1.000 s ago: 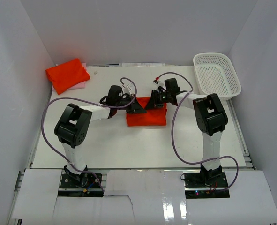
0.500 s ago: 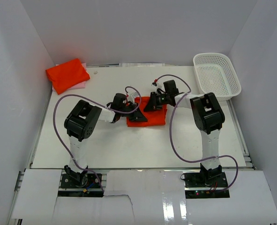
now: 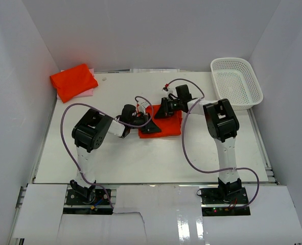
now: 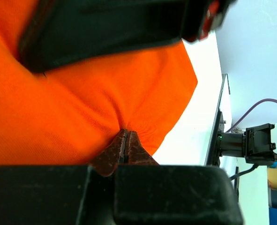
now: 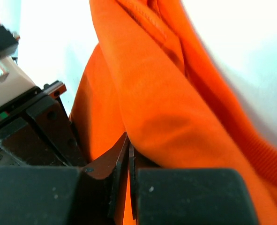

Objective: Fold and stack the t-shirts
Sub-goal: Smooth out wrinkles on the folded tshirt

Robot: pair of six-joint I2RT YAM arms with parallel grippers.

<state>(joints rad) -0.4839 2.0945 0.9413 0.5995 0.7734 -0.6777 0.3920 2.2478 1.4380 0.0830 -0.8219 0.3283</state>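
A folded orange-red t-shirt (image 3: 167, 127) lies at the middle of the white table. My left gripper (image 3: 148, 124) is shut on its left part; in the left wrist view the fabric (image 4: 82, 108) puckers at the closed fingertips of that gripper (image 4: 125, 137). My right gripper (image 3: 159, 113) is shut on the shirt's far edge, and in the right wrist view a fold of cloth (image 5: 175, 117) runs into its closed jaws (image 5: 129, 149). The two grippers sit close together over the shirt. A second folded t-shirt (image 3: 73, 80) lies at the back left.
A white mesh basket (image 3: 253, 95) stands at the back right corner. The back-left shirt rests on a pink cloth (image 3: 88, 93). White walls enclose the table on three sides. Purple cables loop from both arms.
My left arm has swung its elbow to the right and its wrist nearer the shirt. My right gripper has shifted slightly left and back. Both stay shut on the shirt.
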